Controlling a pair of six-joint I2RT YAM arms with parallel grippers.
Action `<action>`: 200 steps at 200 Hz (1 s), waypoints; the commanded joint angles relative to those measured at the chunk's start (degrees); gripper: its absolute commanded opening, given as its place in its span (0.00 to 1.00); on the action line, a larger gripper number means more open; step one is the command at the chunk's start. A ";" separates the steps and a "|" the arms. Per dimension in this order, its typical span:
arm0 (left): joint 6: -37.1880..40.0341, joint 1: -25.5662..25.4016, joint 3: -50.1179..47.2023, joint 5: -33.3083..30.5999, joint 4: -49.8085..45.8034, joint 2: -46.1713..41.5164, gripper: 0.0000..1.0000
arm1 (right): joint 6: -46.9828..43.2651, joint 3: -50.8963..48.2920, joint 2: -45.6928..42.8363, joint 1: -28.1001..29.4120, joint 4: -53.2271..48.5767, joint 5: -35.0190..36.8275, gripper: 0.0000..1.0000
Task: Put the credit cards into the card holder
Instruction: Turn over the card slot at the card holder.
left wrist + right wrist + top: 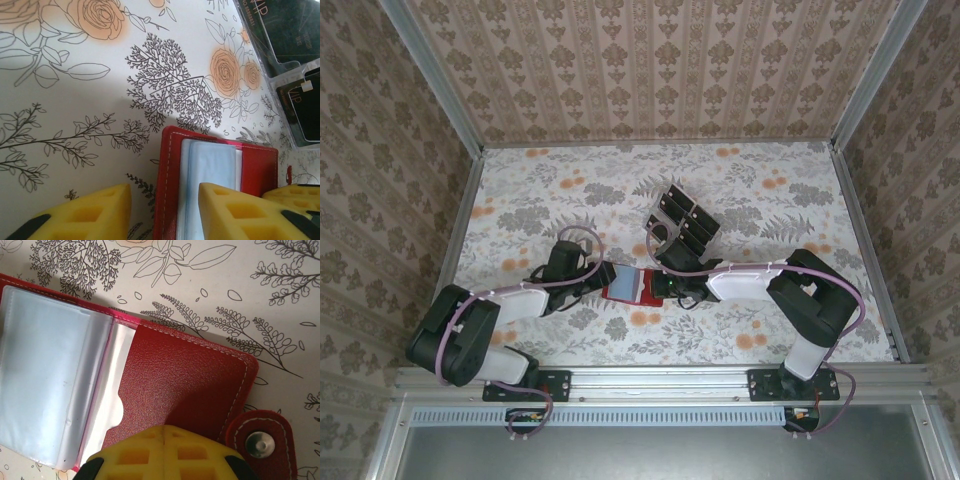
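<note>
Two grippers are working the card holder [632, 285], lying open mid-table. Right gripper [164, 435] is clenched, apparently pinning the red cover so it can't fold shut; left gripper [162, 195] is hovering, jaws parted, astride the opposite edge. Sleeves [45, 375] are looking empty. Credit cards [292, 47] are sitting in the clear tray [254, 40] nearby.

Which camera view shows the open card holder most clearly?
The right wrist view: the card holder lies open and large there, with its clear sleeves and snap tab plain. The left wrist view shows one end of it, cut by the bottom edge. The top external view shows it small and without detail.
</note>
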 commanded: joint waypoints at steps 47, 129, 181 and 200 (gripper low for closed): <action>-0.92 0.97 -2.08 1.99 4.53 -2.45 0.32 | 0.52 -2.99 4.99 -0.46 -4.83 1.73 0.00; -1.54 1.03 -2.66 3.30 7.05 -2.73 0.25 | 0.43 -3.10 5.02 -0.59 -4.77 1.72 0.00; -2.29 0.98 -2.97 3.65 8.50 -2.60 0.15 | 0.46 -3.09 5.16 -0.60 -4.82 1.84 0.00; -2.30 1.02 -2.88 3.83 8.54 -2.60 0.13 | 0.48 -3.09 5.32 -0.57 -4.83 1.78 0.00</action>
